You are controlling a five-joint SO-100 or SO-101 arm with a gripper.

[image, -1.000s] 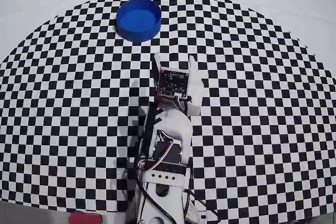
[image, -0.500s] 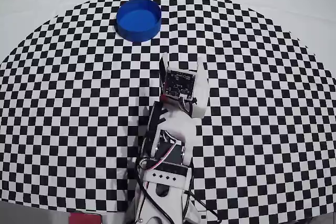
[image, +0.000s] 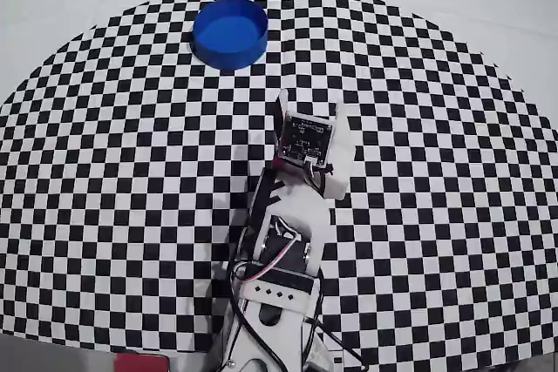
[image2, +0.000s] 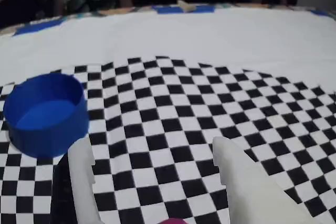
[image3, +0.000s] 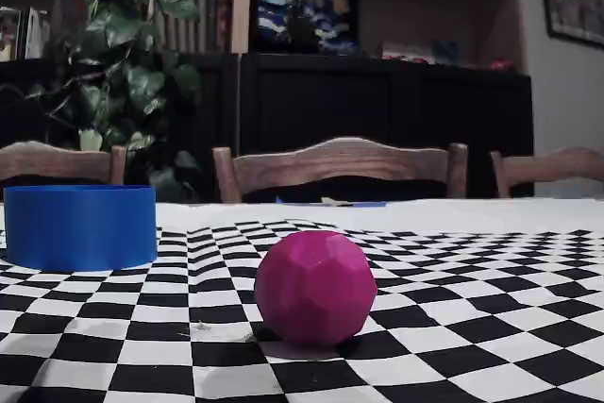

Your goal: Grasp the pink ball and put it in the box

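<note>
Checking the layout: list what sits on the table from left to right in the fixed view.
Blue box at the left edge, then the pink ball near the middle, both resting on the checkered cloth. No gripper shows there.

From my overhead view, the box (image: 229, 32) sits on the table (image: 453, 215) toward the far edge and left of centre, well apart from the arm (image: 279, 259), which comes up from the near edge at the middle. In the wrist view, I have the box (image2: 46, 114) at the left and the claw (image2: 152, 169) low in the frame, with the ball (image2: 173, 221) just showing at the bottom edge between its 2 fingers. In the fixed view, the ball (image3: 315, 286) rests on the table (image3: 491, 327) right of the box (image3: 80, 226) and nearer the camera, with chairs (image3: 340, 165) behind the table.
</note>
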